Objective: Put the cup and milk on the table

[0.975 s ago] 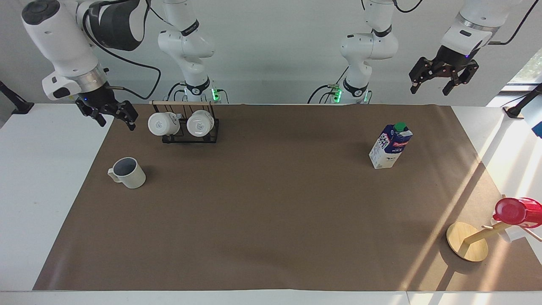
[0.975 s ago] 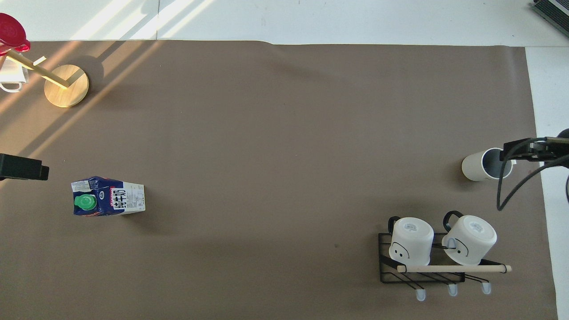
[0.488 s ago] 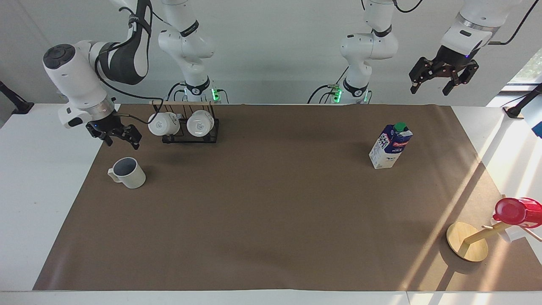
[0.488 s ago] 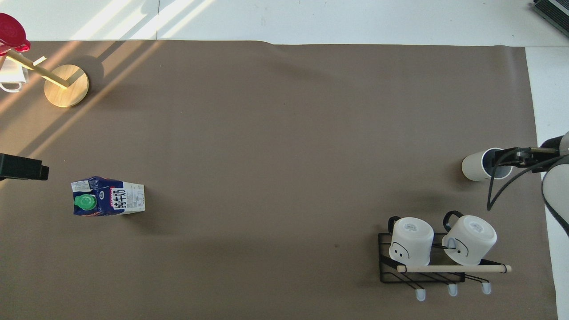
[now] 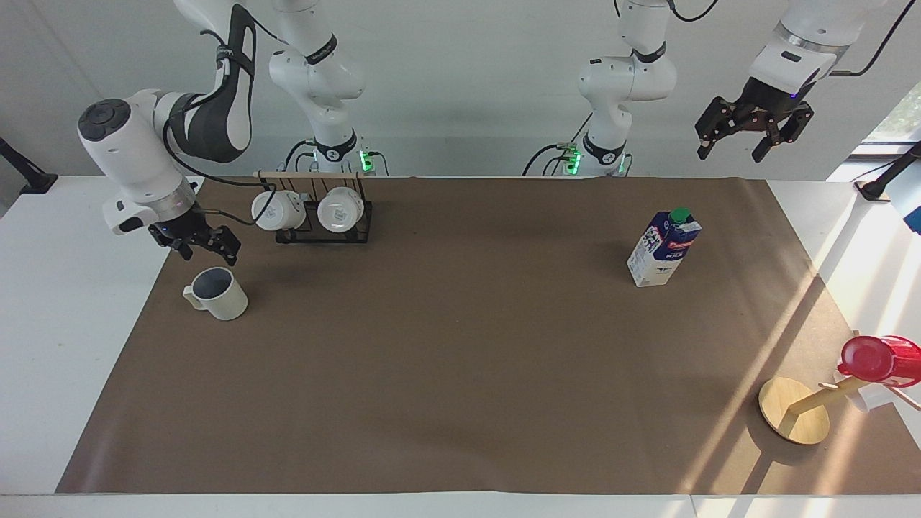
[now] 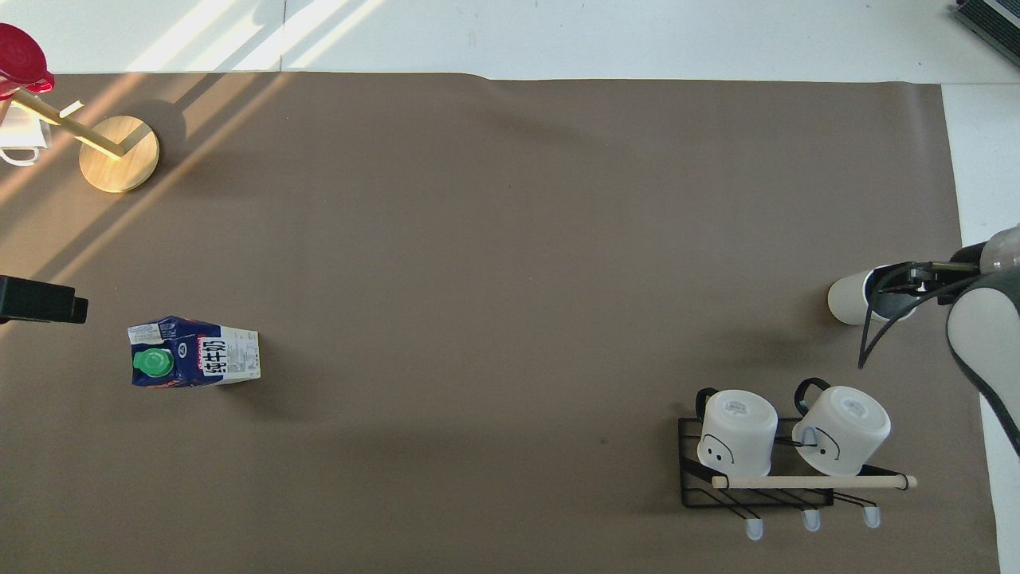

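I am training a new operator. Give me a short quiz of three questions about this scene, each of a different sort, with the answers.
1. True or false: the right gripper is closed on the cup.
2. Multiple choice: where does the milk stand? A) on the black rack; B) upright on the brown mat, toward the left arm's end; C) lying flat beside the red cup.
3. Fill in: the left gripper hangs in the air and holds ____.

Key:
1. False. It hovers just above the cup's rim, fingers apart.
2. B.
3. Nothing; its fingers are open.
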Robot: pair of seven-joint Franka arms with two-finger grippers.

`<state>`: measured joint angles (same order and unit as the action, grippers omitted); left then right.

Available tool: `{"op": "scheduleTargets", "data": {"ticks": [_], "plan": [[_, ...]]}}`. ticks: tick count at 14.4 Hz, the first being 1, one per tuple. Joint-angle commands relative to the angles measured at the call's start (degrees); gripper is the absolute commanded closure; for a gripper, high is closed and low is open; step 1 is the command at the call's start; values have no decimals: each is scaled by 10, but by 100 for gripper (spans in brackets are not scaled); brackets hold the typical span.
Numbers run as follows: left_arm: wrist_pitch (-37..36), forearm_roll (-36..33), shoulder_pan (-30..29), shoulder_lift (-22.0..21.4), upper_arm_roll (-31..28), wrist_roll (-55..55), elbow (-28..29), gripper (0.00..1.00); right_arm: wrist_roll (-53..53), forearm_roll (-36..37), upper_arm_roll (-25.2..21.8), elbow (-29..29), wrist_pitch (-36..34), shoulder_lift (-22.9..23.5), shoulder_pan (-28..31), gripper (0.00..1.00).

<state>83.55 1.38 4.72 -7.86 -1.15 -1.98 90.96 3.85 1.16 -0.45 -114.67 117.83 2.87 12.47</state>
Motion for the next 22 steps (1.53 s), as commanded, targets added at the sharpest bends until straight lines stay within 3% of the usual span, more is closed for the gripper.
{"op": "scheduleTargets", "data": {"ticks": [1,8,13,15,17,18,19,22], "plan": [[-13,-4,-4,1,2,-2,-9,0,18,-5,3,-10,37,27,7,0],[19,-4,-4,-5,1,-3,14,0,13,-5,3,-21,63,40,-1,0],[42,-4,-2,-9,2,0,68,0,16,-5,4,-42,105,53,-1,0],[86,-4,-2,-13,2,1,110,0,18,-5,4,-43,106,58,-1,0],[135,-3,-2,-13,2,1,151,0,15,-5,4,-45,106,59,-1,64],[157,-3,5,-15,2,1,169,0,11,-5,4,-45,106,60,-1,87],[160,-3,7,-15,3,7,176,0,9,-5,4,-44,106,60,-1,100],[166,-3,24,-15,8,58,187,0,8,-6,4,-42,106,61,0,100]]}}
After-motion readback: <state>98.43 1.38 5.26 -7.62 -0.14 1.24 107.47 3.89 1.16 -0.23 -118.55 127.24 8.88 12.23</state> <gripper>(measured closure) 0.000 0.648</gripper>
